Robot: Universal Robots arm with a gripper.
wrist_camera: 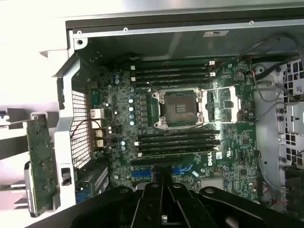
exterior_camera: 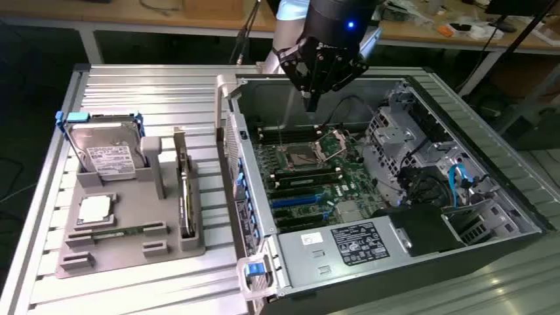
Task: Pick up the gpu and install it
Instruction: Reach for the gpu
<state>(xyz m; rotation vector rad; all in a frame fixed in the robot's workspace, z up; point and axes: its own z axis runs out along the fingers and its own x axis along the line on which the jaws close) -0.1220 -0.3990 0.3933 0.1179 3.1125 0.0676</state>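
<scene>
while the gpu (exterior_camera: 185, 197) stands upright, benches (exterior_camera: 201, 10) (wooden) back the ribbed table (exterior_camera: 131, 85).

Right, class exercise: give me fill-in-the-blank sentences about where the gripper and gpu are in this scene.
1. The gripper hangs above the open computer case with its jaws ____.
2. The gpu stands on edge in the grey holder, ____ the case.
3. The hard drive carries a ____ label.
Missing words: shut; outside; white.

one computer case (exterior_camera: 494, 147), one motherboard (exterior_camera: 306, 178), one tray (exterior_camera: 131, 220), one hard drive (exterior_camera: 109, 157), one gpu (exterior_camera: 185, 197), one memory stick (exterior_camera: 114, 231), one processor (exterior_camera: 94, 209)
</scene>
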